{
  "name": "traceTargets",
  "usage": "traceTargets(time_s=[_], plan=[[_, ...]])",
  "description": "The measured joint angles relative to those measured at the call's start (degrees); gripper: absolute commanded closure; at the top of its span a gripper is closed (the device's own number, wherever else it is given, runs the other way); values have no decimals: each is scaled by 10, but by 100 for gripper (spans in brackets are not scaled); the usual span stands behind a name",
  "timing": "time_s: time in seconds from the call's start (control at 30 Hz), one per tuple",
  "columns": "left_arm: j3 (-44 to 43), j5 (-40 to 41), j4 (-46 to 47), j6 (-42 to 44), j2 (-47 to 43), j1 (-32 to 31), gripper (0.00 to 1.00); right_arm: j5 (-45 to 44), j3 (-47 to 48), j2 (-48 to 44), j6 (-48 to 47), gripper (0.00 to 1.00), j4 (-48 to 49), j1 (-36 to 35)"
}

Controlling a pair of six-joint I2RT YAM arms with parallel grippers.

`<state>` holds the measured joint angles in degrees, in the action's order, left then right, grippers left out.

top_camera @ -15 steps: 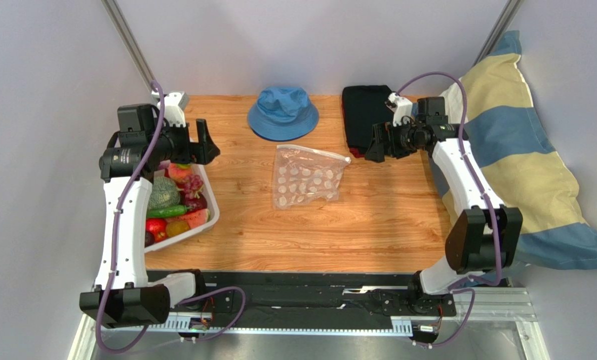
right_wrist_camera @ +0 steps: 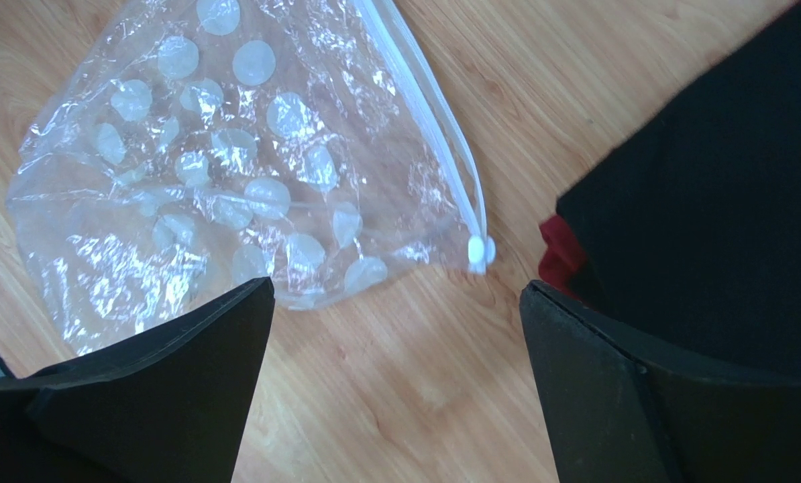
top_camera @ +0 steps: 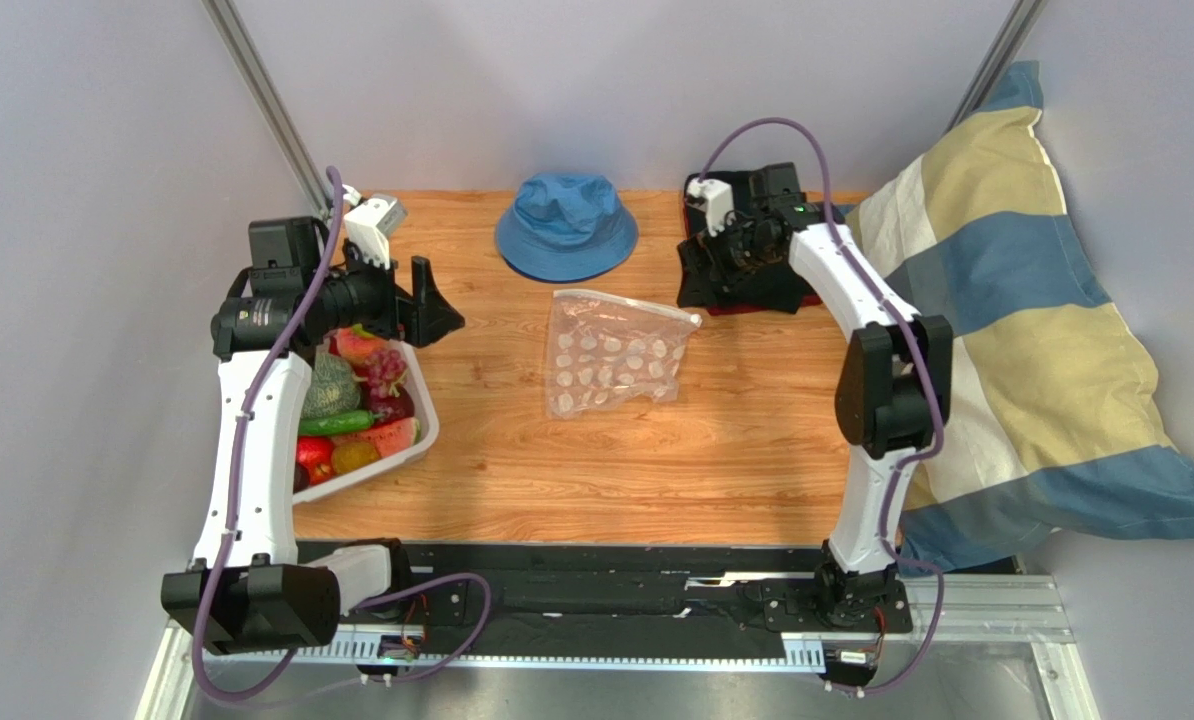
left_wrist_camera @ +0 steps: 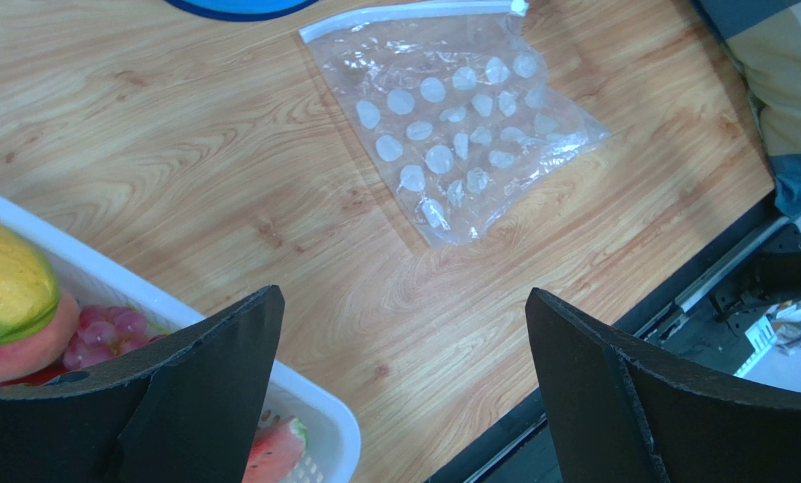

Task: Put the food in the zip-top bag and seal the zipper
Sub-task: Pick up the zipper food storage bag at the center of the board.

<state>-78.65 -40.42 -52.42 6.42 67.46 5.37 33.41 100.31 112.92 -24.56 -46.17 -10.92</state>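
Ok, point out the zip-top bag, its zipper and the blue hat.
zip-top bag (top_camera: 611, 360): top external view, middle of the dotted clear panel.
zipper (right_wrist_camera: 478, 252): right wrist view, the white slider at the end of the strip.
blue hat (top_camera: 566, 221): top external view, the crown.

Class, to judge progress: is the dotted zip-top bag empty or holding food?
Empty: the zip-top bag lies flat, only dots and wood grain showing through; the food sits in the white basket.
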Motion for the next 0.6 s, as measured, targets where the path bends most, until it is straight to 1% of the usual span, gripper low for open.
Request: traceTargets(time_s=[0.17,0.33,0.53,0.57,0.6], plan=[[0,-28,8,4,9,0,1,-4,79,84,-32,6,-5,-39],[0,-34,9,6,19,0,1,-5,146,158,-53,7,-3,-62],[0,-28,7,14,20,0,1,-17,147,194,-78,10,-5,-73],[0,-25,6,15,20,0,1,-20,145,196,-81,11,-5,-74],[0,-22,4,17,20,0,1,-24,145,199,-84,16,-5,-75]])
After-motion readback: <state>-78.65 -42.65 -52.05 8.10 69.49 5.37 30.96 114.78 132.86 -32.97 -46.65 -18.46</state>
